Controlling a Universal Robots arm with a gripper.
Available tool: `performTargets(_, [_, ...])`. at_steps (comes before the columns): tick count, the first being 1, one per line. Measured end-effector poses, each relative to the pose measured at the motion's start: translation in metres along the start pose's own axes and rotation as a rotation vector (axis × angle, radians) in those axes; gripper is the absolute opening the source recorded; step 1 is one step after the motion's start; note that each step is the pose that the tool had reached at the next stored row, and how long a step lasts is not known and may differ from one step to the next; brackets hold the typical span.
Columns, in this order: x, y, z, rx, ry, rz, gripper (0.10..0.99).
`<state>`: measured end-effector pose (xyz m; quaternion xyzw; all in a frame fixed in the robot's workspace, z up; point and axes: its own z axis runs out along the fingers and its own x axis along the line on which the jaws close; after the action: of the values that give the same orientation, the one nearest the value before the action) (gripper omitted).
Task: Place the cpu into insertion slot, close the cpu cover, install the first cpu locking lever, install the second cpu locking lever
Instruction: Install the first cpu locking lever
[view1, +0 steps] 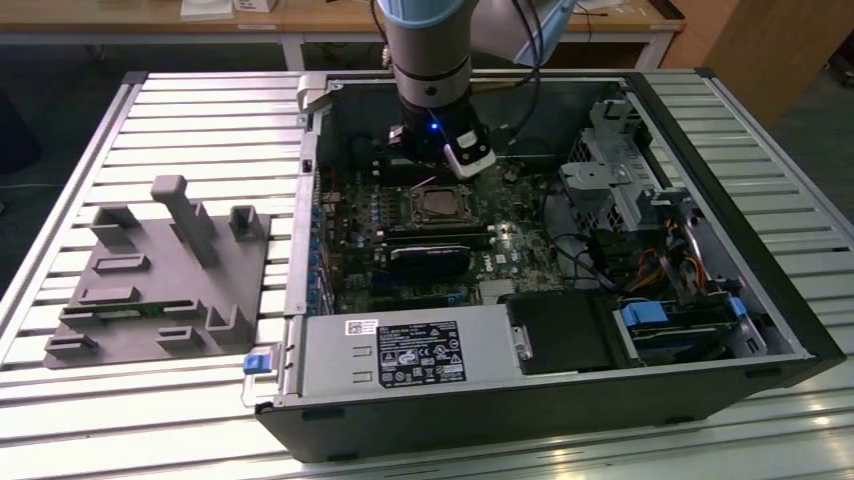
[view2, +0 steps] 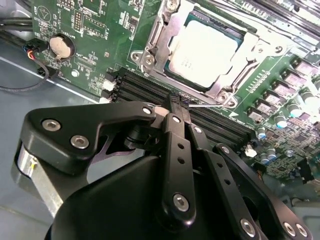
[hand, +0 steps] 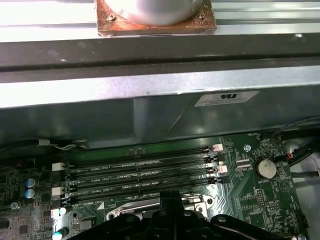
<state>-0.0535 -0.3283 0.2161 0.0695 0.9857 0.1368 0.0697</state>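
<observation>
Pincer (view2: 176, 104) tips are seen pressed together, nothing visibly gripped. The cpu (view2: 202, 47), seated under the lowered cpu cover (view2: 152, 47), is found at six o'clock from them in the exterior view.

cpu (view2: 202, 47) lies in insertion slot (view2: 175, 75)

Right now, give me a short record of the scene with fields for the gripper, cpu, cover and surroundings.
gripper: low over the memory slots, beside the cpu; jaws look shut
cpu: lying flat inside the cover's cut-out
cpu cover: down around the chip
thin metal rod: at the gripper's tip, possibly a locking lever; contact unclear
computer case: open, on a slatted table
grey fixture: on the table, on the exterior view's left of the case
</observation>
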Motion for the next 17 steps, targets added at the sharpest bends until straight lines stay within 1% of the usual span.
performTargets(7, [0.0001, 0.0003, 0.0006, 0.000, -0.0004, 0.000, 0.106])
performTargets(13, [0.0009, 0.0009, 0.0051, 0.012, -0.0022, -0.001, 0.106])
performTargets(17, [0.0018, 0.0040, 0.0078, 0.020, -0.0033, -0.001, 0.106])
